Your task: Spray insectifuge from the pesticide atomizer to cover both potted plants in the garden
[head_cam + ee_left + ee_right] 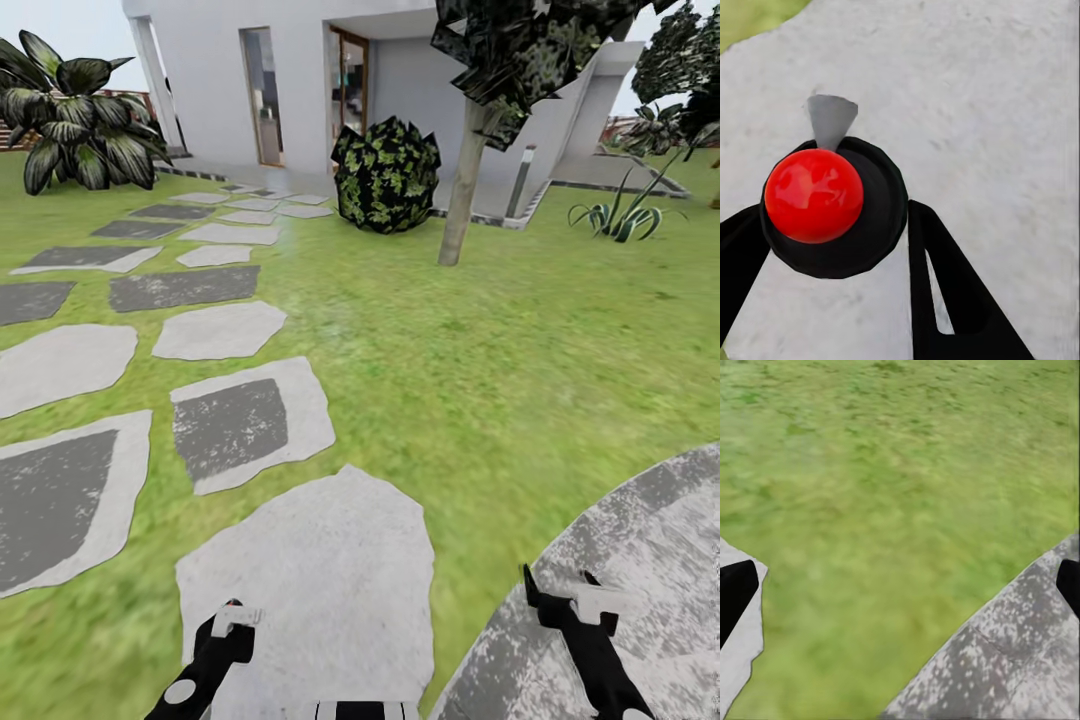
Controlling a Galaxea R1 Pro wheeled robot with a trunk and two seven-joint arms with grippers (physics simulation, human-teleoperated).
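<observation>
While the robot rolls over the lawn (520, 340), the left hand (825, 217) is clamped on the sprayer (817, 199), red cap facing the wrist camera. Looks light, rigid and slick, so grip the body mid-height. Right hand (568, 592) is spread, nothing in it. Potted plants unseen. Patio edge (600, 530) right, stepping stones (250, 420) left, open grass ahead.
</observation>
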